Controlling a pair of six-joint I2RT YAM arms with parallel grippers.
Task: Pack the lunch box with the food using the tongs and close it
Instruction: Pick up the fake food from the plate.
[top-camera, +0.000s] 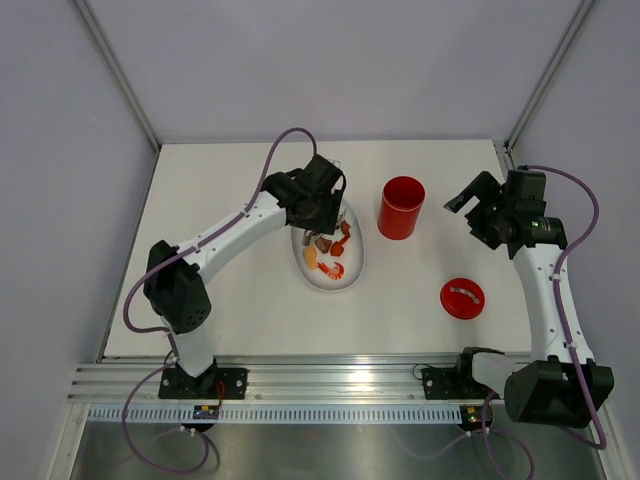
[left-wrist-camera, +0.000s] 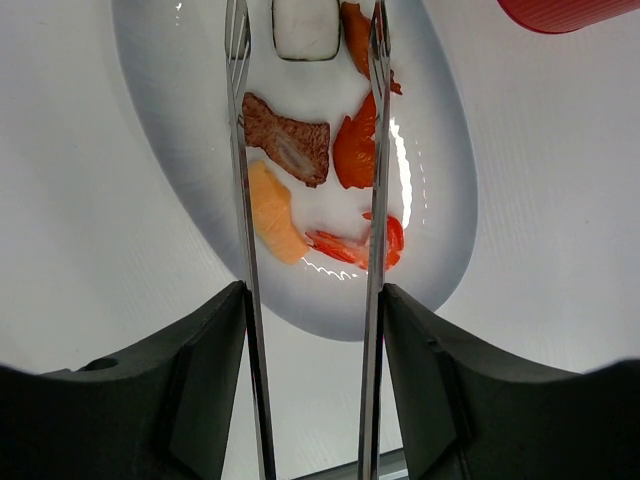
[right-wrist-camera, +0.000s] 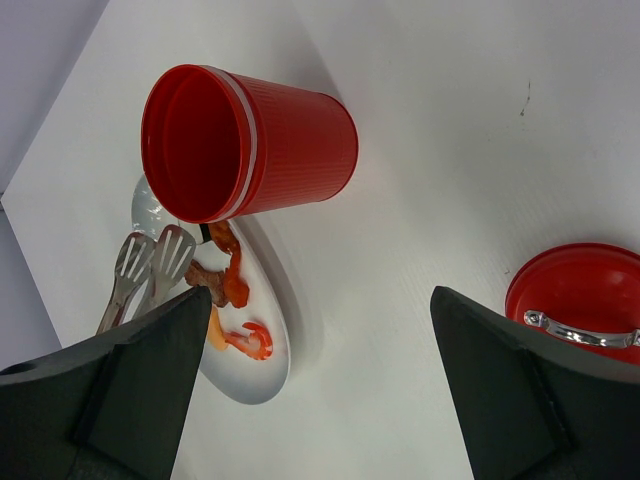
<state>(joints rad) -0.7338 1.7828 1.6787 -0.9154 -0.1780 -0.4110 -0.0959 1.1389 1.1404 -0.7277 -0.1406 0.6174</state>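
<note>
My left gripper (left-wrist-camera: 312, 380) is shut on the silver tongs (left-wrist-camera: 240, 200), one thin arm against each finger. The tongs' arms stand apart over the white plate (left-wrist-camera: 180, 130), their tips near a white-topped piece (left-wrist-camera: 306, 28). Between or under the arms lie a brown chunk (left-wrist-camera: 287, 145), a pale orange piece (left-wrist-camera: 273, 213), a red-orange piece (left-wrist-camera: 355, 150) and a red shrimp (left-wrist-camera: 350, 245). The red lunch box (top-camera: 401, 207) stands upright and uncovered to the right of the plate. Its red lid (top-camera: 462, 298) lies flat on the table. My right gripper (top-camera: 468, 212) hangs open and empty, right of the lunch box.
The white oval plate (top-camera: 340, 280) sits mid-table under my left gripper (top-camera: 322, 215). In the right wrist view the lunch box (right-wrist-camera: 270, 140) is upper left, the lid (right-wrist-camera: 580, 295) with its metal handle at the right edge, and the tongs' slotted tips (right-wrist-camera: 150, 265) at the plate.
</note>
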